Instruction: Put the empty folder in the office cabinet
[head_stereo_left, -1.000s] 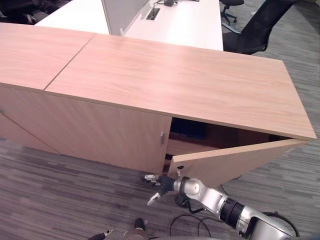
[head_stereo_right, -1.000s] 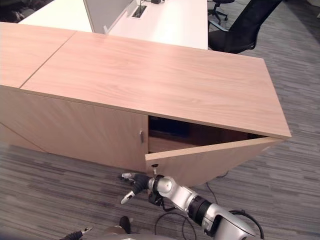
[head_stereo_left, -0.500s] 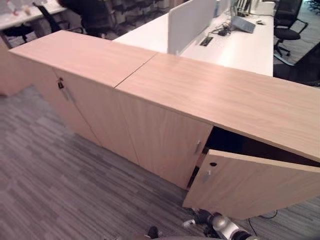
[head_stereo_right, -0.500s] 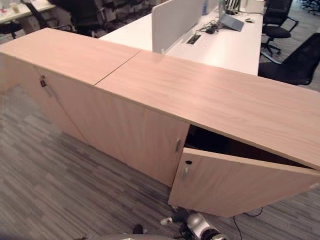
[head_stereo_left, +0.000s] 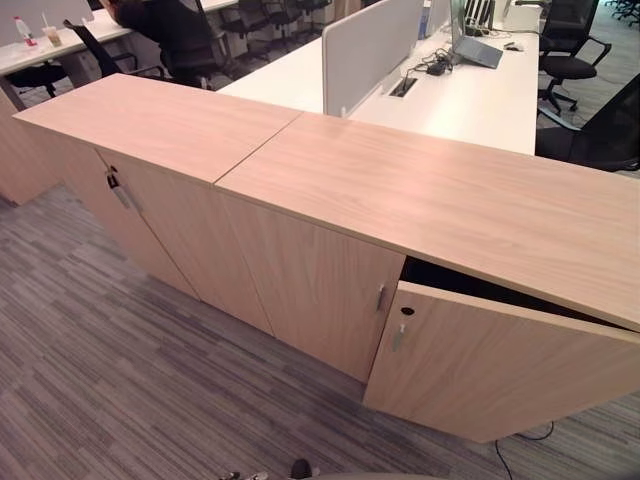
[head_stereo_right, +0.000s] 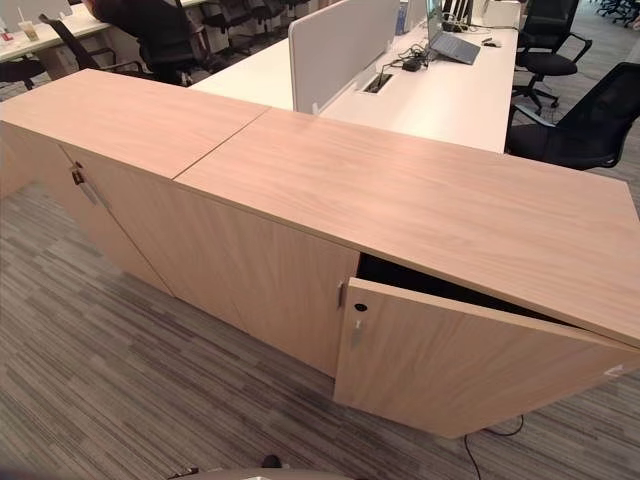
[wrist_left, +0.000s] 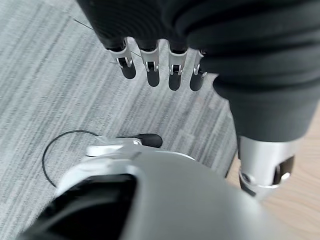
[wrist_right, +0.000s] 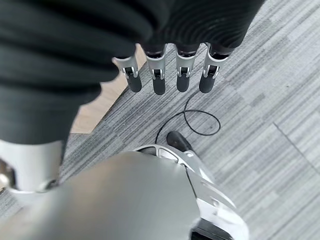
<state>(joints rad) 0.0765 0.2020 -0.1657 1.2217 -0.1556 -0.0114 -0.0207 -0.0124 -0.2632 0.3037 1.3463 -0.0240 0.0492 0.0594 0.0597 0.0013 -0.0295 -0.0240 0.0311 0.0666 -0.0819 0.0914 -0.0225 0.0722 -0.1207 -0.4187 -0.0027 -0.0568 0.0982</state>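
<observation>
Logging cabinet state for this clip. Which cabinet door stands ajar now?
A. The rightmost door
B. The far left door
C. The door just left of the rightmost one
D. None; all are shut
A: the rightmost door swings out from the cabinet, with a dark gap above it; the others sit flush.

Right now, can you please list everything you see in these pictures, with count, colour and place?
office cabinet: one, light wood, in front
cabinet door: one, light wood, ajar at the right end
second cabinet: one, light wood, joined on the left
desks: white, behind the cabinets
divider panel: one, white, upright on the desks
office chairs: several, black, far right and far left
carpet: grey striped floor
left hand: fingers straight, holding nothing, above the carpet
right hand: fingers straight, holding nothing, above the carpet
</observation>
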